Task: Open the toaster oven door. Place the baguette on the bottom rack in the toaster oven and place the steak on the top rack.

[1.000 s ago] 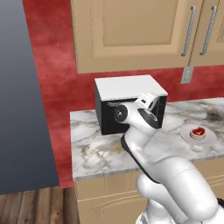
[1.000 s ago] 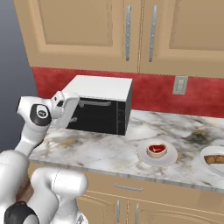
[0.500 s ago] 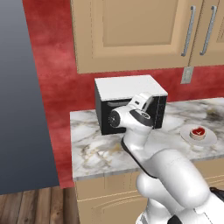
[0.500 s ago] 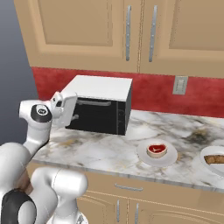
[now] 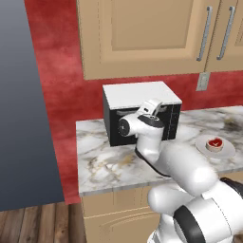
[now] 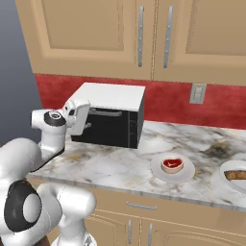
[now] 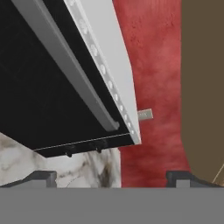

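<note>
The toaster oven (image 5: 142,97) is a black box with a white top (image 6: 113,93) at the back of the counter. Its black toaster oven door (image 7: 39,96) is shut, so both racks are hidden. The grey bar handle (image 7: 70,65) runs slantwise across the hand view, close up. My gripper (image 5: 159,110) hovers just in front of the door's upper part (image 6: 88,122), open, with nothing between its fingertips (image 7: 41,177). The steak (image 6: 172,165) lies on a white plate (image 6: 158,173), right of the oven. At the right edge lies the baguette (image 6: 238,175), on another plate.
Wooden wall cabinets (image 6: 144,33) hang above the oven. A red wall (image 7: 153,65) with an outlet (image 6: 197,93) runs behind it. Marble counter (image 5: 109,166) lies open in front and to the left of the oven. A grey panel (image 5: 23,118) stands at the counter's left.
My hand has risen a little and moved closer to the oven's front. Its jaws have stayed open. The door, steak and baguette have not moved.
</note>
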